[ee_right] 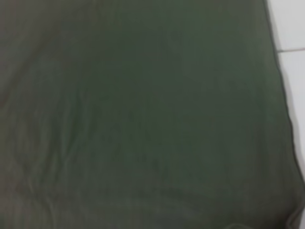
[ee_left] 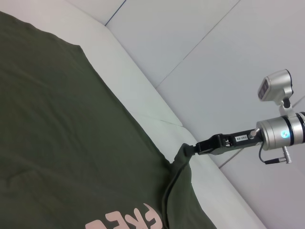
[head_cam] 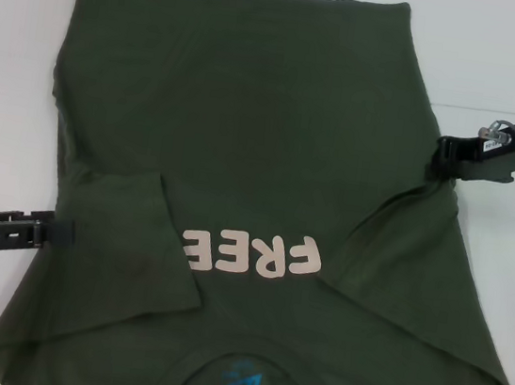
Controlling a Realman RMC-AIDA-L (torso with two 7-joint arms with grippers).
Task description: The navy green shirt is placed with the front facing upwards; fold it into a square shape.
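Lying face up on the white table [head_cam: 502, 282], the shirt [head_cam: 246, 134] has its collar [head_cam: 247, 381] nearest the robot and its hem farthest away. The pale "FREE" lettering [head_cam: 251, 253] reads upside down from the robot's side. The left sleeve [head_cam: 133, 238] is already folded in over the chest. Just beside the shirt's left edge sits the left gripper [head_cam: 61, 229], low over the table; whether its fingers are apart or together I cannot tell. Farther off, the right gripper [head_cam: 444, 160] is clamped on the cloth at the right sleeve, which bunches up to it.
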